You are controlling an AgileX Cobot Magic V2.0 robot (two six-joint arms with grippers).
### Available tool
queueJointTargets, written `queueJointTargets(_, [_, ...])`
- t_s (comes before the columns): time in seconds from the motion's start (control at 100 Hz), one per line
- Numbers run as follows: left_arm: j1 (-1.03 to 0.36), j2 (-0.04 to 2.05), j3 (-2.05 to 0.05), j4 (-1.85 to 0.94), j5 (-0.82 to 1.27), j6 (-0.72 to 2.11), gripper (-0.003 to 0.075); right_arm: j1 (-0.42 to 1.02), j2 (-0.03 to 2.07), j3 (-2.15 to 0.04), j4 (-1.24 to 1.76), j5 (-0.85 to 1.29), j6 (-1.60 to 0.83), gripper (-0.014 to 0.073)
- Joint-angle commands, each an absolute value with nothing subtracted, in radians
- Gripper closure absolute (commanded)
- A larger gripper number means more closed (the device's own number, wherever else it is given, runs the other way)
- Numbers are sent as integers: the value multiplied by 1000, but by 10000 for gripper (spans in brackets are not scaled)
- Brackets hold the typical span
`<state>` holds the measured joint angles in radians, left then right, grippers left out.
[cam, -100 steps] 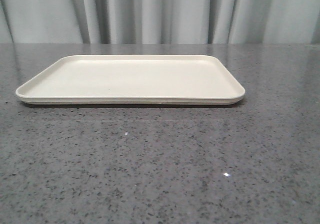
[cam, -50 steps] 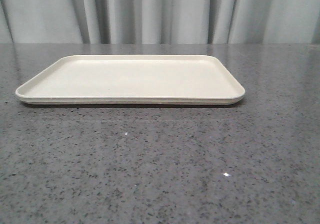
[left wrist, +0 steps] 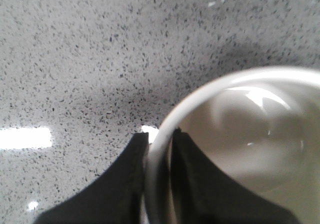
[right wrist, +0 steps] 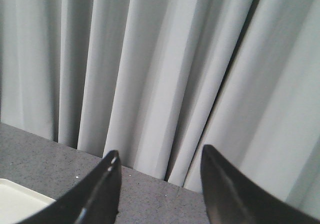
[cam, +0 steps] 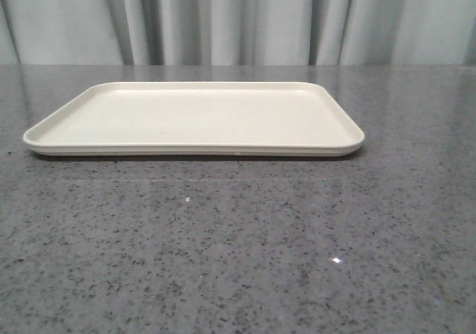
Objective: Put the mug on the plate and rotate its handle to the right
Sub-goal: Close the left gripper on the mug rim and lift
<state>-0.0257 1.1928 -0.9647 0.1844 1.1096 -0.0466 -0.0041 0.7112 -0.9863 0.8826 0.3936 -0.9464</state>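
Nothing has moved on the grey table (cam: 238, 245) since a second ago, the plate (cam: 193, 118) lies bare, while the left gripper (left wrist: 157, 146) pinches the wall of the mug (left wrist: 240, 134) above the table, and the right gripper (right wrist: 159, 184) is spread apart before the curtain (right wrist: 160, 59).

Speckled grey stone table (cam: 238, 259), cream rectangular plate (cam: 193, 118) lying flat toward its far side
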Motion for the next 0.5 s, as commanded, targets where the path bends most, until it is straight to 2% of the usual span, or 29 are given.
queueJointTargets(0.0, [-26, 1176, -961, 198, 1060, -50, 738, -9, 715, -1020, 896, 348, -955, 213])
queueJointTargets(0.24, [-26, 1176, -970, 200, 1046, -45, 736, -9, 715, -1020, 896, 350, -955, 213])
queueJointTargets(0.49, [-26, 1171, -1091, 137, 1092, -18, 736, -9, 715, -1020, 896, 350, -955, 213])
